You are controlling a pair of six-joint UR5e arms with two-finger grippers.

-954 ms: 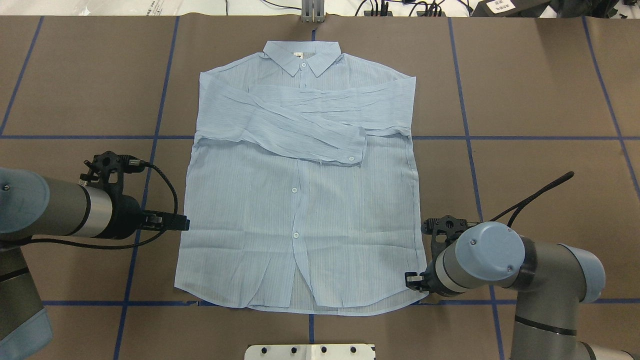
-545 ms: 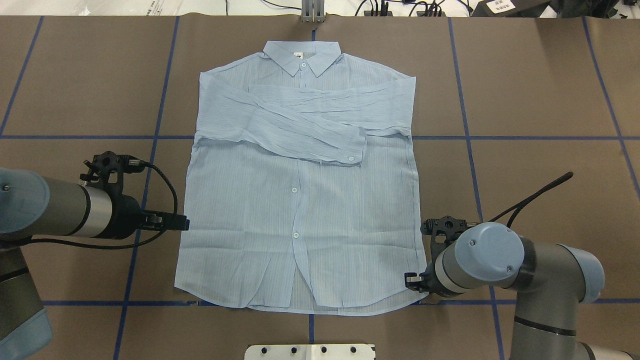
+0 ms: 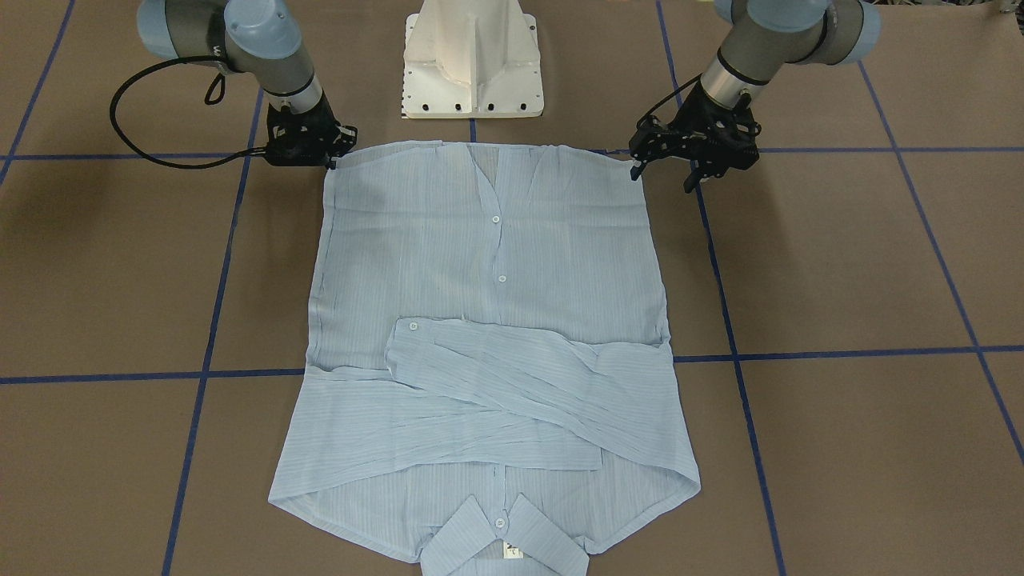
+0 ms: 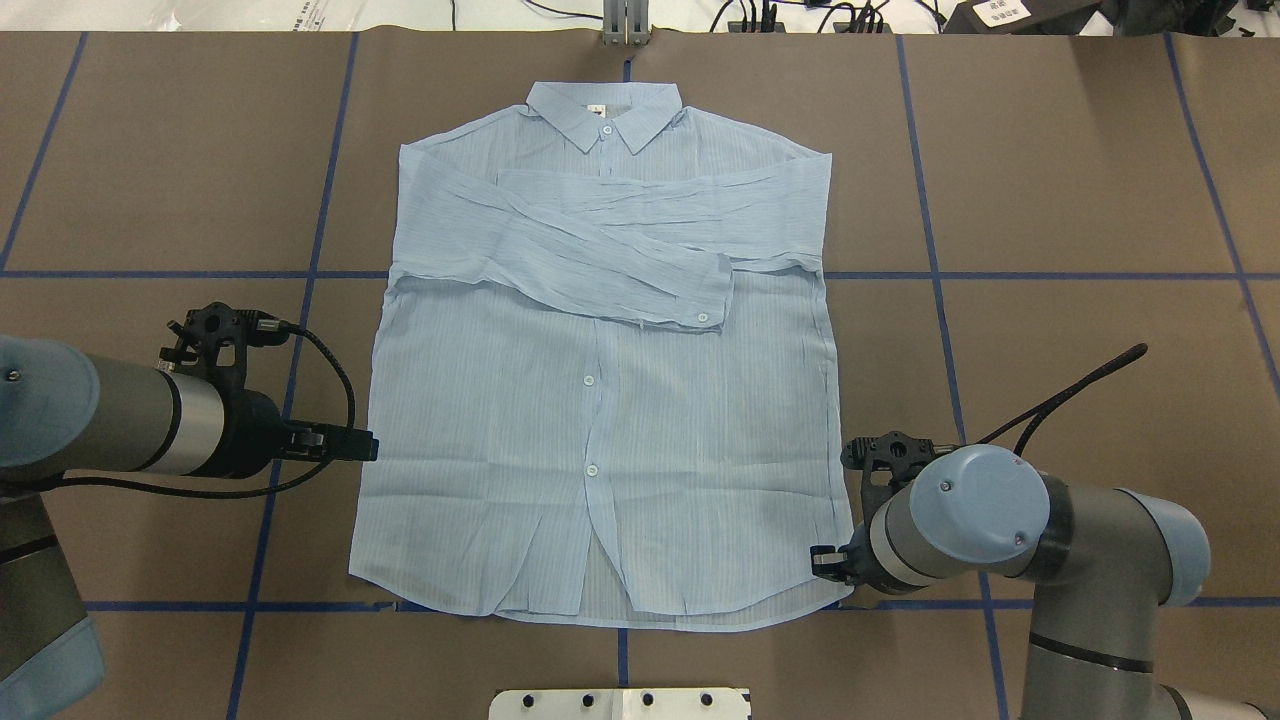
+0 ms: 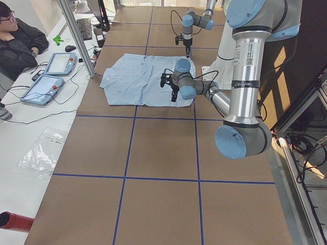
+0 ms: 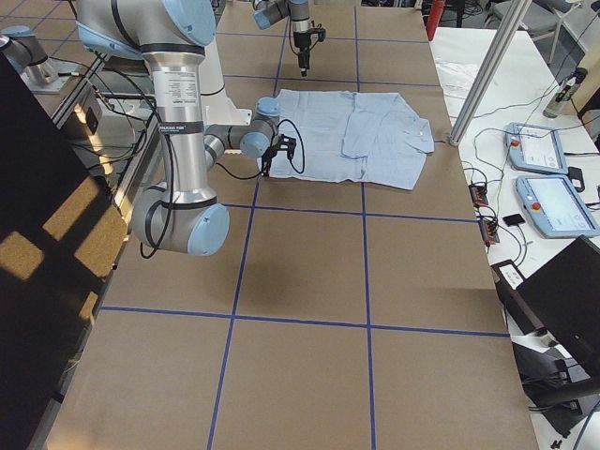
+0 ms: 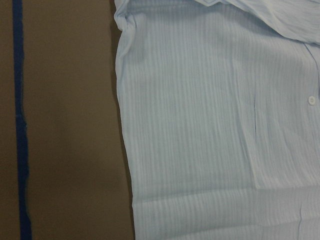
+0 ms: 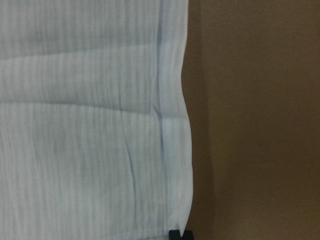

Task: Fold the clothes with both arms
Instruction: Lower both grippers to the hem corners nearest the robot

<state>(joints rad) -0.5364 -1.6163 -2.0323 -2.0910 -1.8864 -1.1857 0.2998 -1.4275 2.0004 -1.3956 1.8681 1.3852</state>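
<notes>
The left claw [image 4: 362,446] is spread; held low, tip just beside the side edge of the shirt [image 4: 600,400], about halfway along its lower part. The right claw [image 4: 820,560] is pressed together: set at the opposite hem corner, touching the cloth, likely pinching it. Between both claws, flat on the brown table [image 4: 1080,200], buttoned front up, both sleeves crossed over the chest, collar on the side far from the robot.

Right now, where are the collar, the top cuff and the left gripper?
Collar [image 4: 604,120]: overhead view, its middle.
Top cuff [image 4: 712,292]: overhead view, above its button.
Left gripper [image 3: 662,178]: front-facing view, between its fingers.
</notes>
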